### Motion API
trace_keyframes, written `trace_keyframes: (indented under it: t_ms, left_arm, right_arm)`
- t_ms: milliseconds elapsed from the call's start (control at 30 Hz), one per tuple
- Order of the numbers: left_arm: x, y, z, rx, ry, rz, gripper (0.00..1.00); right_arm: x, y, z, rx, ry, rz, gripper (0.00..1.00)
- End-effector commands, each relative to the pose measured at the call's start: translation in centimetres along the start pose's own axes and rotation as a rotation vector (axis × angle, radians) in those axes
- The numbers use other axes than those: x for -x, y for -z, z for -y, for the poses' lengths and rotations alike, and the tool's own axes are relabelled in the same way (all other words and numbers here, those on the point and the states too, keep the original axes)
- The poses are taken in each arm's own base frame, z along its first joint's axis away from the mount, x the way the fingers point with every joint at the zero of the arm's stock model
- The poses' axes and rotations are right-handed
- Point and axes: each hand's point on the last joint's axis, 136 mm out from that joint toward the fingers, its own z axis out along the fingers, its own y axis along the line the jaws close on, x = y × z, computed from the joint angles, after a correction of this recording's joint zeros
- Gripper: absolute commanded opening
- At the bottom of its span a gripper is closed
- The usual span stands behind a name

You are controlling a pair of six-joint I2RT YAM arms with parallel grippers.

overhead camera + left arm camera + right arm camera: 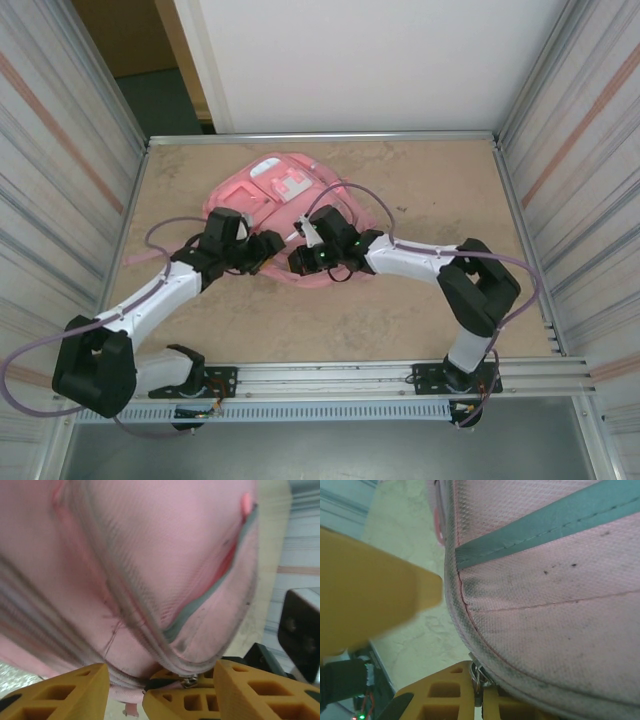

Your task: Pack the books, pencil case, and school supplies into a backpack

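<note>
Pink fabric backpack (270, 195): my right pincer (478, 692) clamps metal zipper pull (477, 674), left pincer (160, 672) spread; packing likely done, zipping left.

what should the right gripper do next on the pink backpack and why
Probably ease the right gripper a short way along the grey zip track of the large pink fabric backpack. Its jaws are shut on the small metal zip pull, while the left gripper stands open beside it, holding nothing.
</note>
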Motion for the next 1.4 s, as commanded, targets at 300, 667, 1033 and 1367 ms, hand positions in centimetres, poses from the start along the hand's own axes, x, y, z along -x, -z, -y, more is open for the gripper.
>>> trace_keyframes:
  t_ms: [300, 667, 1033, 1367]
  left_arm:
    - [3.3, 0.1, -1.2, 0.038, -0.017, 0.186, 0.03]
    - [3.6, 0.1, -2.2, -0.003, 0.009, 0.152, 0.00]
    - [2.4, 0.6, 2.4, -0.120, -0.094, 0.083, 0.71]
    - [2.2, -1.1, 0.0, -0.008, -0.013, 0.161, 0.37]
  right_arm:
    - [0.6, 0.4, -0.7, 0.006, 0.017, 0.037, 0.00]
    - [0.1, 3.9, 3.2, -0.180, 0.020, 0.009, 0.00]
    - [2.2, 2.7, -2.1, -0.045, 0.113, 0.037, 0.00]
    - [1.8, 0.2, -5.2, 0.054, 0.126, 0.002, 0.00]
